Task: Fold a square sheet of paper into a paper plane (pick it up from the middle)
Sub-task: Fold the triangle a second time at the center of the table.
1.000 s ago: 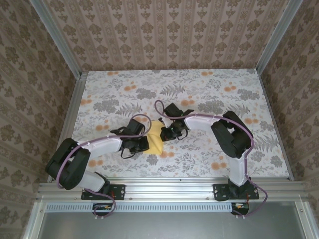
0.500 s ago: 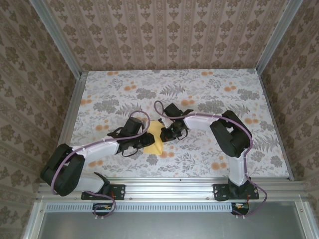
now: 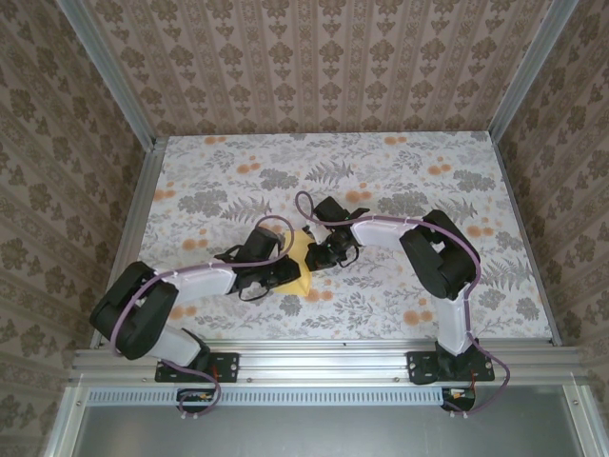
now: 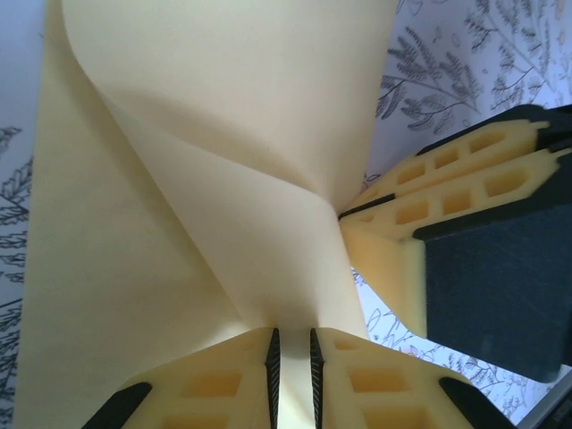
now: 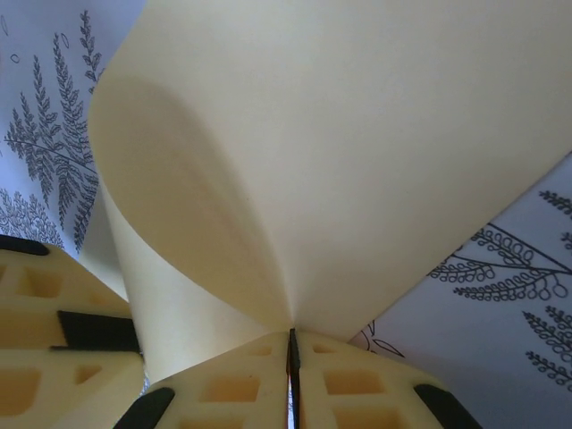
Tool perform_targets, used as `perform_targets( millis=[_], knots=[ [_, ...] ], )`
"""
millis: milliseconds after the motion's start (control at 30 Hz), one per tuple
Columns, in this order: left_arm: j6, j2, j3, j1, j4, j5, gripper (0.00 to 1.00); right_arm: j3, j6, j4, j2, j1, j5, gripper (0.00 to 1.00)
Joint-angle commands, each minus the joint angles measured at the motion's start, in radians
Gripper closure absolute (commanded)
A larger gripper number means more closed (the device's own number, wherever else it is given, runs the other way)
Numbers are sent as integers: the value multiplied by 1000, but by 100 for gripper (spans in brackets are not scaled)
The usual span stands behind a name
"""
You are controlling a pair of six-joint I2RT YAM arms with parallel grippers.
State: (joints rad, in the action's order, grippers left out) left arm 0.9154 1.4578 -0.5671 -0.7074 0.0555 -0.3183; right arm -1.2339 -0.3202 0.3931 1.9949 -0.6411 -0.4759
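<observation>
The square sheet of paper (image 3: 299, 257) is pale yellow and is bowed between the two grippers at the middle of the table. My left gripper (image 3: 284, 272) is partly open over its near left part. In the left wrist view the paper (image 4: 206, 179) funnels into a narrow slit between the jaws of that gripper (image 4: 291, 349). My right gripper (image 3: 321, 254) is at the sheet's right edge. In the right wrist view its jaws (image 5: 292, 344) are pressed together on the curled paper (image 5: 357, 161). The right fingers (image 4: 420, 210) pinch the sheet close to the left ones.
The table (image 3: 428, 190) wears a cloth printed with grey ferns and small orange flowers (image 3: 412, 315). Patterned walls close off the left, back and right. An aluminium rail (image 3: 314, 359) runs along the near edge by both arm bases.
My left gripper has shifted right along the sheet, closer to the right gripper. Less of the paper shows from above and it is more bunched. The right arm has hardly moved.
</observation>
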Motion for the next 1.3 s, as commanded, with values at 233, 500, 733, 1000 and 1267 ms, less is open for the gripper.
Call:
perform_targets(
  millis=[233, 500, 733, 1000, 1267],
  knots=[
    [21, 39, -22, -14, 6, 2, 80, 18, -64, -23, 22, 30, -43, 75],
    [33, 28, -18, -15, 0, 17, 80, 60, -118, -91, -4, 55, -123, 64],
    [48, 2, -4, -19, -1, 41, 79, 95, -146, -154, -37, 65, -188, 58],
    [47, 13, -11, -20, -15, 51, 77, 132, -125, -209, -49, 70, -293, 58],
    [42, 18, -17, -22, -32, 57, 76, 139, -117, -231, -69, 69, -330, 76]
  ],
)
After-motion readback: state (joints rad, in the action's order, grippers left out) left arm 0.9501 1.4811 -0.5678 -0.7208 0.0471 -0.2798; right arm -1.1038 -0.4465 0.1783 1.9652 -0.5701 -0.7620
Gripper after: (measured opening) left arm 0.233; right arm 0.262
